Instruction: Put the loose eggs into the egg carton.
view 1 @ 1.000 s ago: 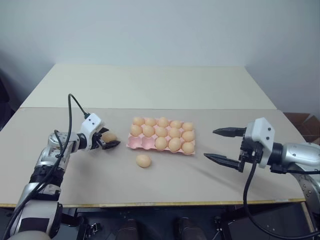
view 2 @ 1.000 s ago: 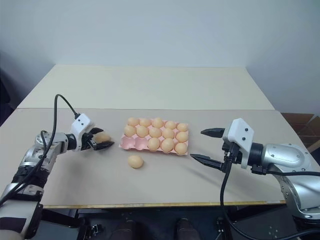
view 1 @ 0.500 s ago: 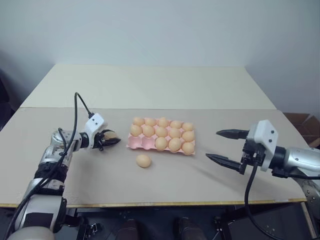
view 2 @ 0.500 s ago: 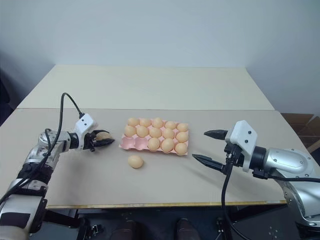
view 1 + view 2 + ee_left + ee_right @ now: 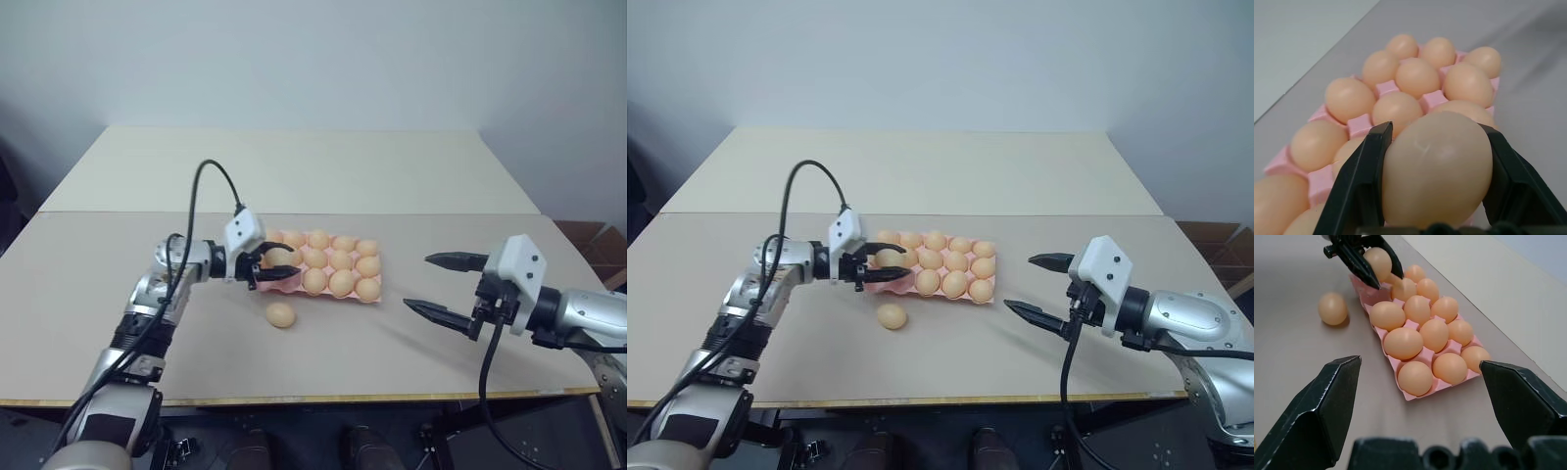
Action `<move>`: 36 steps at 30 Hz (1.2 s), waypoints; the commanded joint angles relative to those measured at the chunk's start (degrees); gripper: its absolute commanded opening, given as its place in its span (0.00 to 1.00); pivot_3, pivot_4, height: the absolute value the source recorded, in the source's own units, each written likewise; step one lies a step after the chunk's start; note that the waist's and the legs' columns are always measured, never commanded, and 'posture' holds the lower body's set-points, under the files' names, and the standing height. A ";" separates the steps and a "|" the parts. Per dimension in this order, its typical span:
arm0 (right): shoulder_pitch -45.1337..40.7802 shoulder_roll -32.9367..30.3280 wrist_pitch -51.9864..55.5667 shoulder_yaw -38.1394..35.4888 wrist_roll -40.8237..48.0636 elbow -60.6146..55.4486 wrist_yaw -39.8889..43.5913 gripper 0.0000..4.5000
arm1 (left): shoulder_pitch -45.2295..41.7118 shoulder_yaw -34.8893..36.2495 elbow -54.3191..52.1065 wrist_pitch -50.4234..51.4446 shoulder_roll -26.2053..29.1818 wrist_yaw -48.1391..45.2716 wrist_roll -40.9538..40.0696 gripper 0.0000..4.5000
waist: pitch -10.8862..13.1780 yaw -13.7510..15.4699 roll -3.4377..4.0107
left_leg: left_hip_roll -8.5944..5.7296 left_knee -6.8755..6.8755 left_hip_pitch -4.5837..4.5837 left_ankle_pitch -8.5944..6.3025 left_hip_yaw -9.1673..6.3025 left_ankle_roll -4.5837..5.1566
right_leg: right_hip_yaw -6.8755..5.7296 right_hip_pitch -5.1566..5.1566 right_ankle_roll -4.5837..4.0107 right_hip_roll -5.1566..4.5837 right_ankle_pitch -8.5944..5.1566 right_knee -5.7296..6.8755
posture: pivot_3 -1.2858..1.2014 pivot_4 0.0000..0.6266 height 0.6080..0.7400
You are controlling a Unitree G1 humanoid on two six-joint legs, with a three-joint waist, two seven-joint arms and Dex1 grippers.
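One loose egg (image 5: 281,314), one held egg (image 5: 1437,169).

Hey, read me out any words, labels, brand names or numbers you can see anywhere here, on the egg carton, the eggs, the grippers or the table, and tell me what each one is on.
None: no text, label, brand, number or sign can be read.
The egg carton is plain pink.
The eggs, including the loose egg on the table, are unmarked.
The left gripper and right gripper carry no readable marking.
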 commanded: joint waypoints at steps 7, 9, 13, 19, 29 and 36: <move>0.80 -0.44 -0.75 -2.67 0.51 -2.57 -1.17 1.00 | -1.98 0.79 -0.22 -1.98 0.58 0.01 0.97 0.90 | 0.00 0.08 0.00 | 0.00 0.00 -0.01 0.00 -0.01 0.00 | 0.00 0.00 0.01 -0.01 0.00 -0.01 | 0.52 0.24 1.00; 0.75 -0.38 -0.84 -2.54 0.50 -2.42 -1.16 1.00 | -1.54 1.62 -1.30 -2.33 1.47 0.08 0.79 0.99 | 0.00 0.05 0.00 | 0.00 0.00 0.00 0.00 -0.01 0.00 | 0.00 0.00 0.01 -0.01 0.00 -0.01 | 0.52 0.24 1.00; 0.22 -0.31 -1.32 -1.83 0.27 -1.52 -0.71 1.00 | 0.04 5.26 -4.70 -0.73 4.09 -0.33 -2.15 0.99 | 0.00 -0.06 0.00 | 0.02 0.00 0.00 0.00 -0.01 0.00 | 0.00 -0.01 0.00 0.01 0.00 -0.01 | 0.52 0.24 1.00; -2.11 -0.59 -2.31 -0.14 -0.19 1.44 1.04 1.00 | 7.62 13.79 -11.75 2.66 12.66 -1.50 -7.19 0.99 | 0.00 -0.67 0.00 | 0.04 0.00 0.03 0.00 -0.01 0.00 | 0.00 0.00 0.00 0.01 0.00 -0.01 | 0.52 0.24 1.00; -3.30 -2.41 -5.48 0.07 -0.73 7.13 7.16 1.00 | 34.91 32.98 -23.88 2.89 21.96 -4.11 -15.70 0.99 | 0.00 -0.87 0.01 | 0.09 -0.02 0.03 -0.01 0.03 -0.01 | -0.06 -0.05 -0.13 -0.07 -0.09 -0.03 | 0.52 0.24 1.00; -1.10 -3.19 -6.52 -1.41 -0.09 8.24 10.65 1.00 | 43.55 39.37 -33.37 7.78 21.02 1.42 -19.81 0.99 | 0.00 0.11 0.01 | 0.07 -0.02 0.02 -0.01 0.04 -0.02 | -0.08 -0.07 -0.36 -0.13 -0.24 -0.04 | 0.52 0.24 1.00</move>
